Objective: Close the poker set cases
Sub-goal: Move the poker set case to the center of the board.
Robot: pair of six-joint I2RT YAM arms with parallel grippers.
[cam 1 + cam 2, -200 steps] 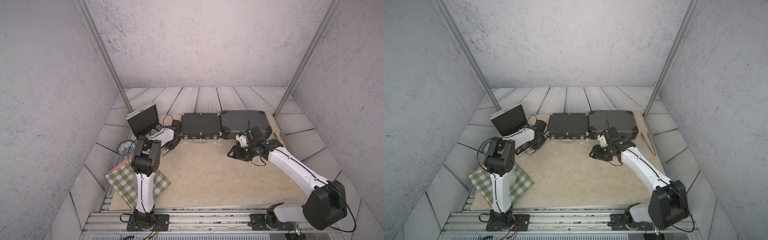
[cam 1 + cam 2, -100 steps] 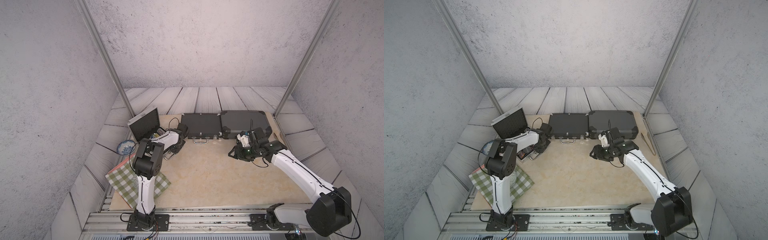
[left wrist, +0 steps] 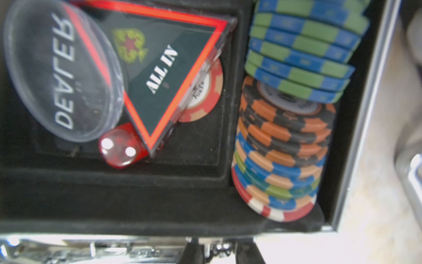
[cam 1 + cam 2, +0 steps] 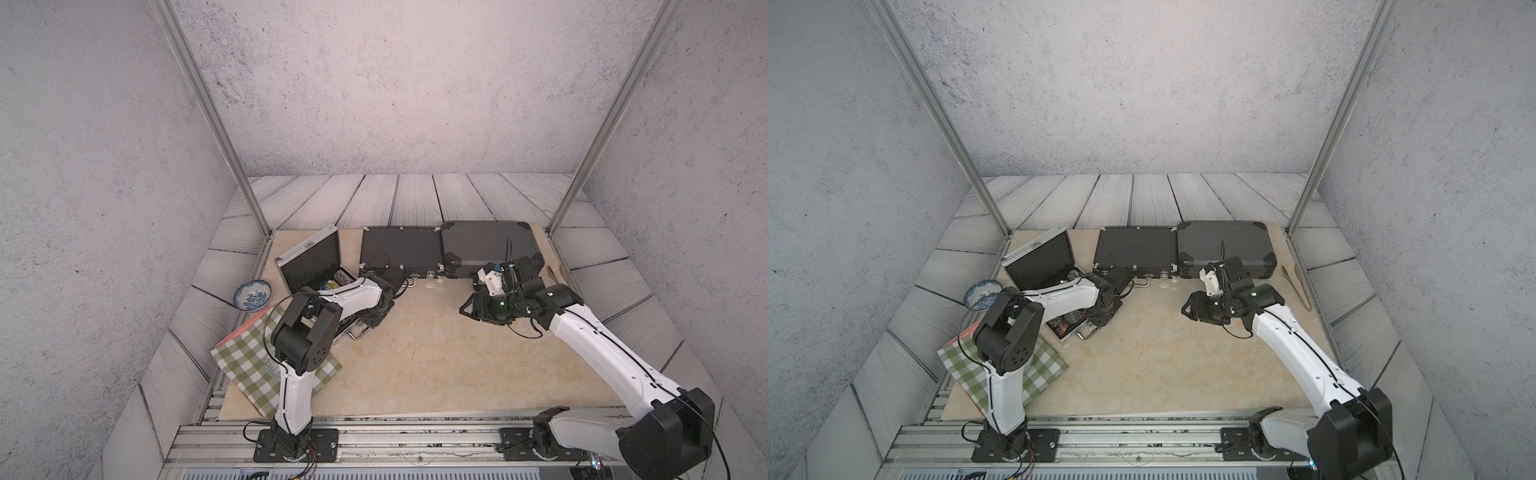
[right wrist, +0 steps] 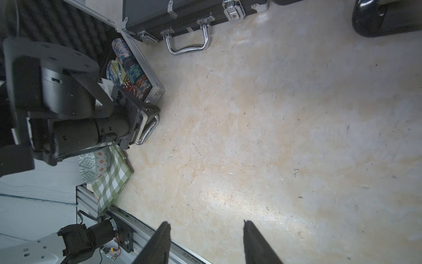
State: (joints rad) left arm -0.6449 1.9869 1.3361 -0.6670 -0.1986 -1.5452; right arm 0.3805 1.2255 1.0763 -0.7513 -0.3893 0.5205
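A: Mat (image 4: 436,365) first. What is on it?
B: Three cases along the far edge. The right case (image 4: 486,245) and middle case (image 4: 401,253) lie flat with lids down, touching side by side. The open case (image 4: 309,259) is at far left, turned at an angle, with its lid raised and tilted back.
A: Arms?
B: The left gripper (image 3: 218,245) is low at the open case's front wall, by the handle. Its fingers are a little apart at the rim. It grips the case. The right gripper (image 5: 206,242) hovers over bare mat in front of the right case, jaws clearly apart, holding nothing.
A: Smaller items?
B: A cloth (image 4: 249,365) lies at the mat's near-left edge, under the left arm. A bowl (image 4: 252,295) is just beyond it, at the mat's left edge. Inside the open case, chips (image 3: 285,137) are stacked along one wall, and a die (image 3: 121,148) is in the next compartment.
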